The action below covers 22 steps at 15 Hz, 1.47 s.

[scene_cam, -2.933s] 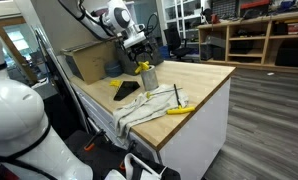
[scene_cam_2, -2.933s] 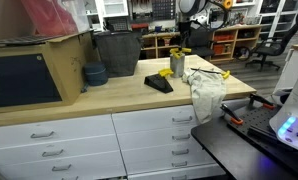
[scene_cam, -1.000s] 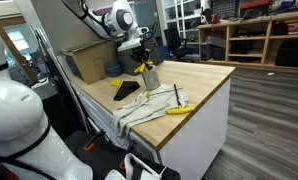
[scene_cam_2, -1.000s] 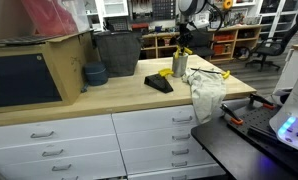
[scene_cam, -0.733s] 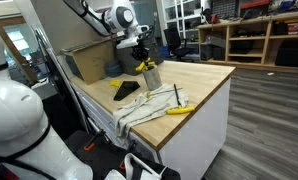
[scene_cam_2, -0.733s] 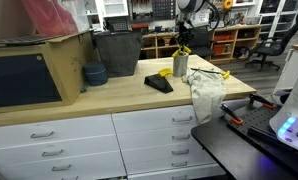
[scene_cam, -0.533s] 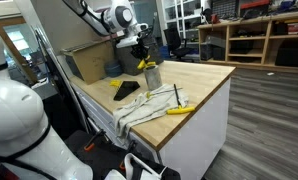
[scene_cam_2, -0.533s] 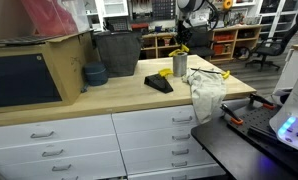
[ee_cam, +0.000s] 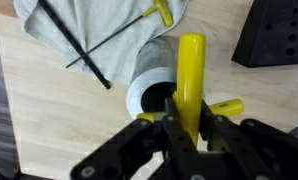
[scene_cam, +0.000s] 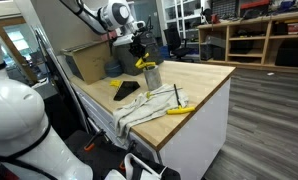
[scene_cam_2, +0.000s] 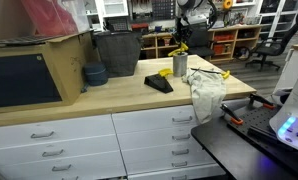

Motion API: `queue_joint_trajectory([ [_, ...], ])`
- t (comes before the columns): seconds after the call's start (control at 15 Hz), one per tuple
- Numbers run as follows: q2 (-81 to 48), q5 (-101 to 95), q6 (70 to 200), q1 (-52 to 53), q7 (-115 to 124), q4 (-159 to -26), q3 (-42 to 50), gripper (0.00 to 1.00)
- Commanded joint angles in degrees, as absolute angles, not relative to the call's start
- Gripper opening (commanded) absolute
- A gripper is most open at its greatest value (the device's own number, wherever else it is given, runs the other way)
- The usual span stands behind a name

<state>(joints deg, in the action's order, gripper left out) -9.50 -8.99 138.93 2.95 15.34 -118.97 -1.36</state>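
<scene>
My gripper [scene_cam: 138,50] [scene_cam_2: 179,35] hangs just above a metal cup [scene_cam: 149,76] [scene_cam_2: 179,65] on the wooden worktop. It is shut on a yellow-handled tool [scene_cam: 142,63] [scene_cam_2: 179,46]. In the wrist view the yellow handle [ee_cam: 190,80] stands upright between the black fingers [ee_cam: 217,135], over the cup's open mouth [ee_cam: 155,88]. A second yellow-handled tool [ee_cam: 225,107] lies on the wood beside the cup. The held tool's lower end is hidden behind the gripper [ee_cam: 189,125].
A grey cloth [scene_cam: 149,105] [scene_cam_2: 204,90] [ee_cam: 89,25] hangs over the counter edge, with a black-shafted tool [ee_cam: 94,45] and a yellow one [scene_cam: 179,109] on it. A black block [scene_cam: 126,91] [scene_cam_2: 159,83] lies near the cup. A bowl [scene_cam_2: 94,74], bin [scene_cam_2: 117,52] and cardboard box [scene_cam_2: 29,70] stand behind.
The gripper has closed on the yellow-handled tool above the cup. The cup has shifted slightly.
</scene>
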Motion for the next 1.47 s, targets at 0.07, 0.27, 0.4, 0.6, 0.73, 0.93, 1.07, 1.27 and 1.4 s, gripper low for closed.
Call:
queue_joint_trajectory([
  [0.07, -6.82, -10.65, 134.25, 4.73, 30.76, -120.32, 0.47, 0.06],
  [0.27, -6.99, -9.89, 132.99, 4.74, 39.01, -119.92, 1.10, 0.06],
  [0.4, -6.66, -9.82, 132.75, 4.58, 44.71, -119.87, 1.44, 0.06],
  [0.6, -6.46, -8.78, 132.14, 4.23, 52.28, -120.12, 1.74, 0.06],
  [0.73, -6.83, -7.45, 132.17, 3.98, 56.75, -120.11, 1.87, 0.06],
  [0.93, -9.00, -5.13, 133.31, 3.72, 63.29, -118.85, 2.07, 0.06],
  [1.07, -10.55, -4.56, 133.97, 3.87, 68.80, -117.79, 2.22, 0.06],
  [1.27, -13.80, -3.31, 134.20, 4.38, 76.70, -115.15, 2.11, 0.06],
  [1.4, -15.51, -3.51, 135.04, 4.90, 80.76, -113.27, 2.23, 0.06],
])
